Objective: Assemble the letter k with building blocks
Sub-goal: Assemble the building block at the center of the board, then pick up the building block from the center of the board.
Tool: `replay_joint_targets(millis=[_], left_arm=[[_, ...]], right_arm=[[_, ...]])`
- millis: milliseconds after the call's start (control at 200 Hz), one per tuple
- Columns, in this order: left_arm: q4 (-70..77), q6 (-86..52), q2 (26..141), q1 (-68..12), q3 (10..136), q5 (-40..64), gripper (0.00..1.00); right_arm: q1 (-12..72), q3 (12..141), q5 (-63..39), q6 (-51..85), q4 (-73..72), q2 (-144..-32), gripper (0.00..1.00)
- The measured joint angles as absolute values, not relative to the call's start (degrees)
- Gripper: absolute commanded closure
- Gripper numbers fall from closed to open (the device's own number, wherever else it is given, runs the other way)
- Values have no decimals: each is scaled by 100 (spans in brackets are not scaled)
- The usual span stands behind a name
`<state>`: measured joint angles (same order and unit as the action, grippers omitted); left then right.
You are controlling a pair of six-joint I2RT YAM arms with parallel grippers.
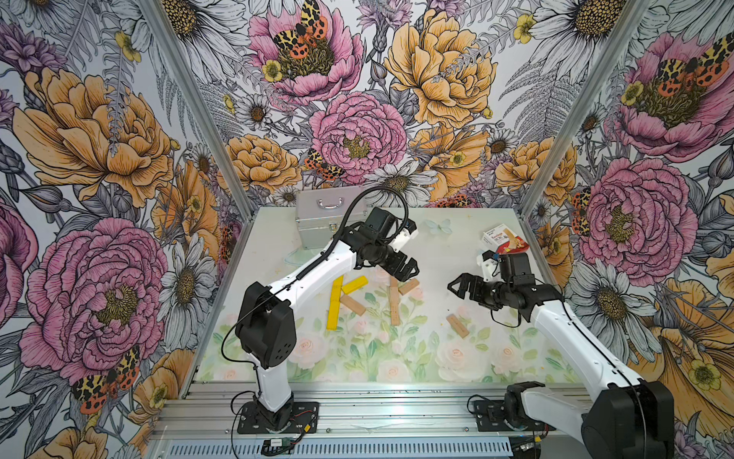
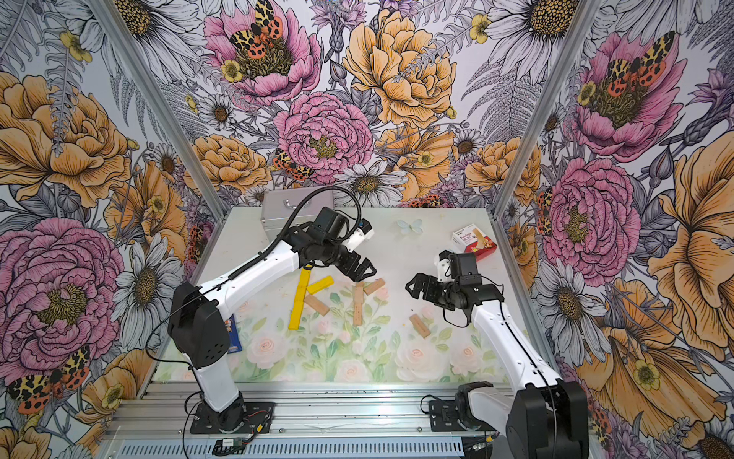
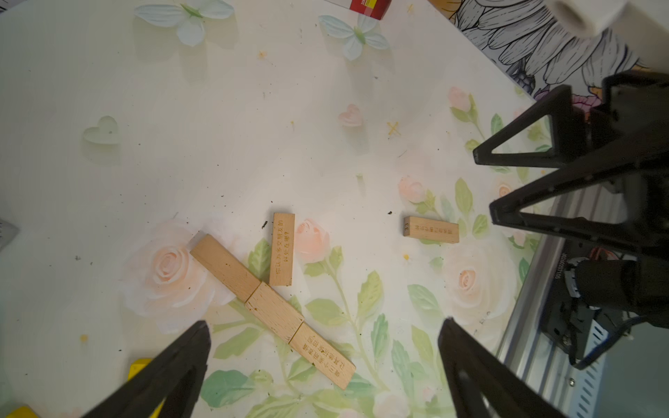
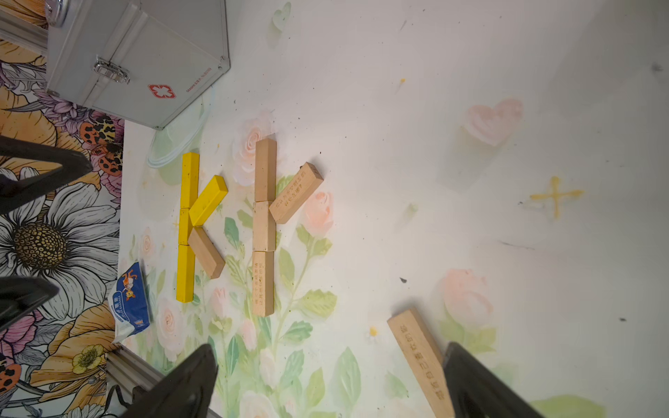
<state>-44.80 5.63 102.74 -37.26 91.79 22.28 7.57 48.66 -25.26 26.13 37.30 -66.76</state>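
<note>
left claw point(image 1: 410, 271) gapes wide, empty; only right wrist view shows red cross point(image 4: 162, 91) on case point(image 4: 137, 47).

We locate a silver case point(image 1: 323, 222) standing at the far left corner of the table point(image 1: 449, 238); a red cross emblem point(image 4: 162, 91) marks one face. We find a red-and-white carton point(image 1: 506, 240) near the far right edge. A blue-white sachet point(image 2: 234, 334) lies at the left edge. Floral wallpaper point(image 1: 357, 99) encloses three sides.
</note>
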Motion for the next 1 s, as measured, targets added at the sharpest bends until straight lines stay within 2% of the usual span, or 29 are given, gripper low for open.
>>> replay_joint_targets(millis=[235,575,1001], left_arm=[[-4565,-128,9494,-3511,8093,3203,1],[-4386,-945,7992,-3417,6831,3247,1],[-4171,-1229,7843,-3273,6484,3240,1]], right_arm=[[1160,5177,-2255,1977,4423,-7192,1],[1398,5227,-1723,1743,4912,-7483,1],[1767,5269,-781,1846,5249,-8191,7]])
